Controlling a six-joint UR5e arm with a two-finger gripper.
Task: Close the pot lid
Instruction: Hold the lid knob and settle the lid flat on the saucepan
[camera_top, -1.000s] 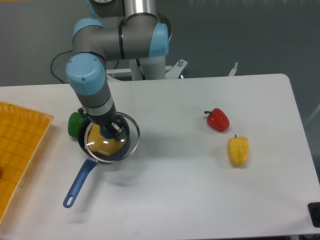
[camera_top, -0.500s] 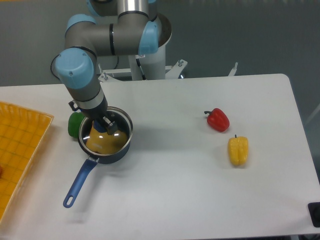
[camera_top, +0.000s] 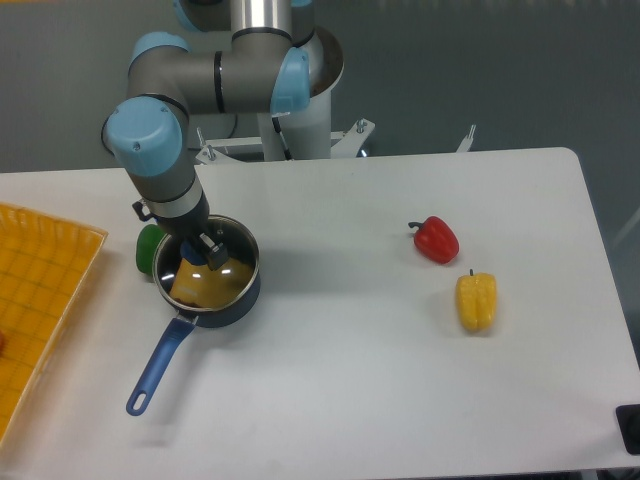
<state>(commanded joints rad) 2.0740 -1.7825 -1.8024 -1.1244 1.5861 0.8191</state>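
Note:
The dark blue pot (camera_top: 238, 298) stands at the left of the table, its bright blue handle (camera_top: 158, 368) pointing to the front left. The glass lid (camera_top: 222, 272) with its metal rim lies over the pot's opening. My gripper (camera_top: 203, 253) reaches down onto the middle of the lid, shut on its blue knob, which the fingers mostly hide. Something yellow in the pot shows through the glass.
A green pepper (camera_top: 150, 247) sits just left of the pot, partly hidden by my arm. A red pepper (camera_top: 436, 239) and a yellow pepper (camera_top: 476, 301) lie at the right. A yellow tray (camera_top: 40, 300) is at the left edge.
My gripper has moved the lid to the left and back, from overhanging the pot's right side to lying centred over the pot.

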